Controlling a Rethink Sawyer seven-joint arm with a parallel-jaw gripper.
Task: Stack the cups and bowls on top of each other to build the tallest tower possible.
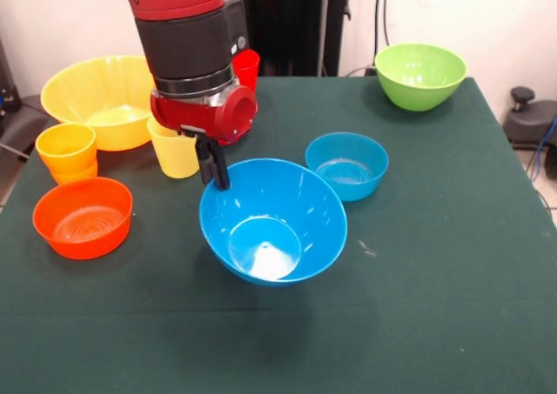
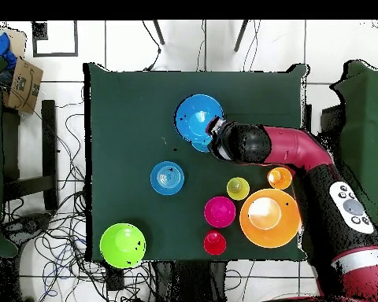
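Note:
My gripper (image 1: 214,170) is shut on the far-left rim of the large blue bowl (image 1: 272,220), which tips toward the camera and casts a shadow on the cloth below. From above, the gripper (image 2: 211,130) sits at the edge of the same bowl (image 2: 197,116). A small blue bowl (image 1: 346,165) stands just right of it. At the left are the large yellow bowl (image 1: 100,98), a yellow cup (image 1: 174,153), an orange-yellow cup (image 1: 67,150) and a shallow orange bowl (image 1: 83,217). A red cup (image 1: 246,68) peeks out behind the arm. The magenta bowl (image 2: 220,211) shows fully only from above.
A lime green bowl (image 1: 420,75) stands at the far right corner of the green-clothed table (image 1: 418,307). The arm (image 2: 302,153) reaches across the cups. Cables lie on the floor beside the table.

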